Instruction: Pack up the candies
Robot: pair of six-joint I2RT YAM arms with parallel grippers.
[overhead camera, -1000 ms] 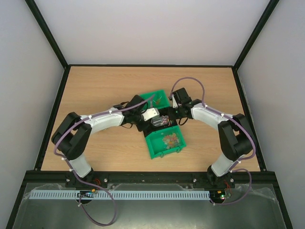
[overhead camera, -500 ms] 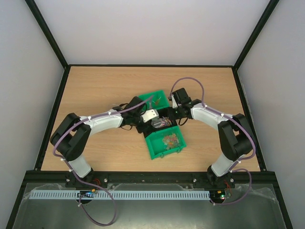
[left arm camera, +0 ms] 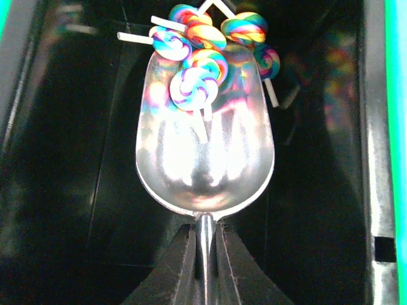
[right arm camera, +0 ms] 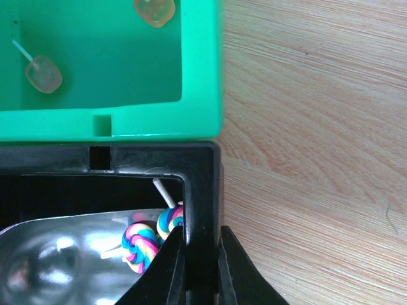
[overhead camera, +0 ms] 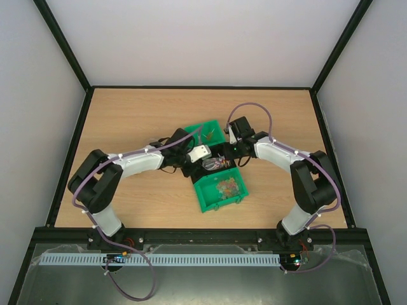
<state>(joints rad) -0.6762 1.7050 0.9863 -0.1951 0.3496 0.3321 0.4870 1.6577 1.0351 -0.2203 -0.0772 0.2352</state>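
A small metal scoop sits inside a black bin, and my left gripper is shut on its thin handle. Several rainbow-swirl candies on white sticks lie at the scoop's far lip. My right gripper is shut on the black bin's right wall, one finger inside and one outside. Two swirl candies show just inside that wall. In the top view the black bin lies between two green bins, with the scoop over it.
The far green bin touches the black bin and holds two pale orange candies. The near green bin holds a heap of mixed-colour candies. Bare wooden table lies to the right of the bins.
My left wrist has edged slightly to the left with the scoop. The right arm and the bins have not moved.
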